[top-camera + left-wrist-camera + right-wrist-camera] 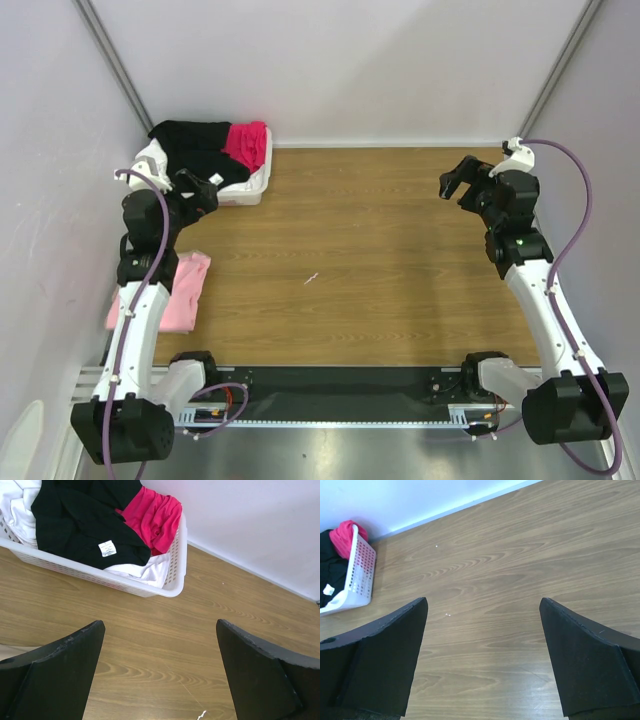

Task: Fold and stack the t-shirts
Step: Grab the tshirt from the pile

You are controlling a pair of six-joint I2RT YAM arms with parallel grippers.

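Note:
A black t-shirt (195, 145) lies heaped in a white basket (256, 188) at the table's far left corner, draped over its rim. Its white label shows in the left wrist view (75, 520). A light pink t-shirt (182, 295) lies folded flat at the table's left edge, beside the left arm. My left gripper (205, 190) hovers just in front of the basket, open and holding nothing (160, 625). Far across the table, my right gripper (455, 183) is raised at the far right, open and holding nothing (483, 600). It faces the bare wood.
The basket (177, 555) also holds a bright magenta garment (155, 517) and white cloth (145, 572). A tiny white scrap (311, 279) lies mid-table. Pale walls close in the table at the back and sides.

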